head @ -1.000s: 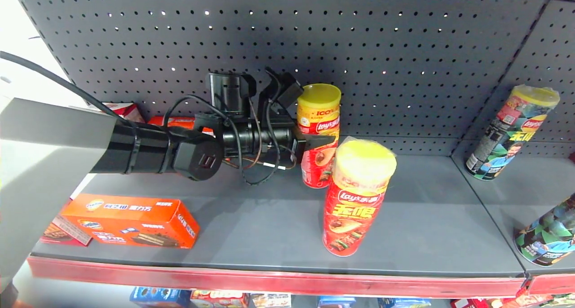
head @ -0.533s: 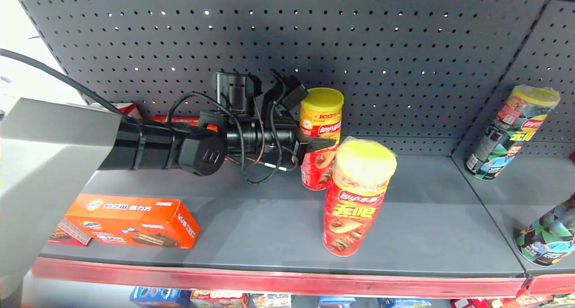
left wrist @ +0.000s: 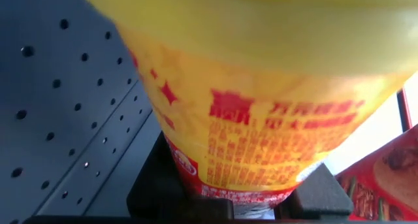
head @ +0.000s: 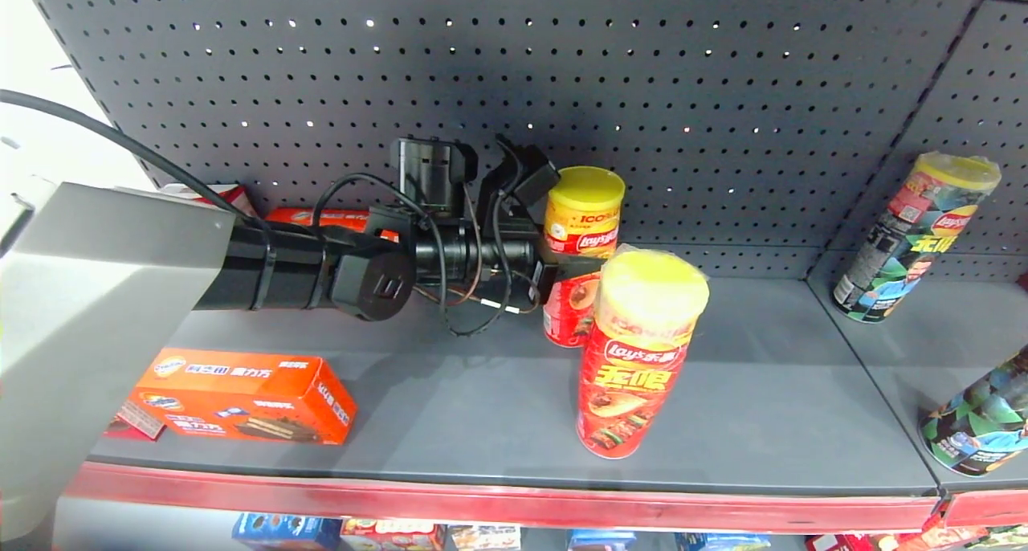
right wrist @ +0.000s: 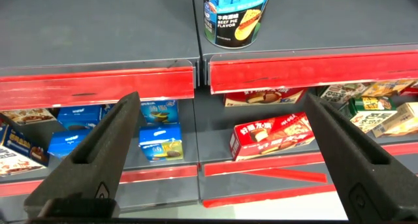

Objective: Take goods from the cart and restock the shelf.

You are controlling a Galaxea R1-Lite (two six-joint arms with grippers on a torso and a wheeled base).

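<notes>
2 red chip cans on shelf (head: 763, 390): back can (head: 580, 222) by the pegboard gripped in left claw (head: 572, 263), front can (head: 638, 350) free, just ahead and crowding it; 2 green cans (head: 915, 238) at right end, 1 orange box (head: 241, 394) near front-left corner; right claw (right wrist: 222, 98) spread wide.

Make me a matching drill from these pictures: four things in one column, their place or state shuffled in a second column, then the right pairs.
Things:
1. rear chip can
2. front chip can
3. orange box
4. right gripper

Place or state:
A. lies flat at the left front of the shelf
B. open, holding nothing
C. gripped by the left gripper
D. stands free, near the front edge

Pairs: 1-C, 2-D, 3-A, 4-B.
</notes>
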